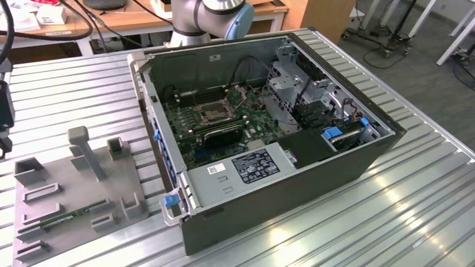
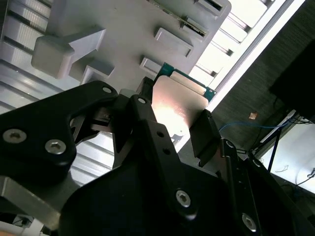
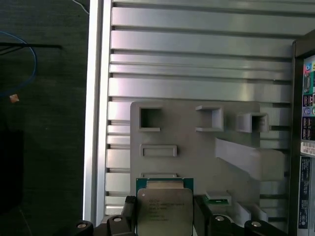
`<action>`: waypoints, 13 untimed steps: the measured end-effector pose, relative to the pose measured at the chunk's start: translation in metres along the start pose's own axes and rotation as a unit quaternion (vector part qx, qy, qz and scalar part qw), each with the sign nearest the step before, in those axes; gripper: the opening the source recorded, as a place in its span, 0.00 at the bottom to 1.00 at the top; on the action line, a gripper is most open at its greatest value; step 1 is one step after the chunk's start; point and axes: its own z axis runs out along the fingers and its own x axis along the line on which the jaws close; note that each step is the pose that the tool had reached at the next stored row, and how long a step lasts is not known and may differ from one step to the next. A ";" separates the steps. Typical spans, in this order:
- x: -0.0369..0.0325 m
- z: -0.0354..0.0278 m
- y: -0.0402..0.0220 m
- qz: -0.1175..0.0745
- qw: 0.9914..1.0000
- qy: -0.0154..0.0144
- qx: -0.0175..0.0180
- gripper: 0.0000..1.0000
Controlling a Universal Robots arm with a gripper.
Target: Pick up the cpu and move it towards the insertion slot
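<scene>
The cpu (image 3: 165, 210) is a flat square chip with a silvery top and a green rim. In both wrist views my gripper (image 3: 165, 219) is shut on it, one black finger (image 3: 129, 216) on each side. In the second wrist view the cpu (image 2: 178, 104) sits between the gripper (image 2: 174, 123) fingers, over the grey holder tray (image 2: 123, 19). The insertion slot (image 1: 216, 112) is the square socket with a metal frame on the motherboard inside the open computer case, far from the tray.
The grey holder tray (image 1: 82, 189) lies at the exterior view's left, with upright posts and a green memory stick (image 1: 70, 214). The open computer case (image 1: 297, 167) has tall walls around the motherboard. The table edge (image 3: 93, 123) and dark floor run beside the tray.
</scene>
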 end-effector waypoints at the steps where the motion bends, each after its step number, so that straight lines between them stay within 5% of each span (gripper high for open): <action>1: 0.0000 -0.0018 0.0000 0.000 1.000 0.000 0.000 0.54; 13: -0.0005 -0.0233 -0.0002 0.000 1.000 0.000 0.000 0.54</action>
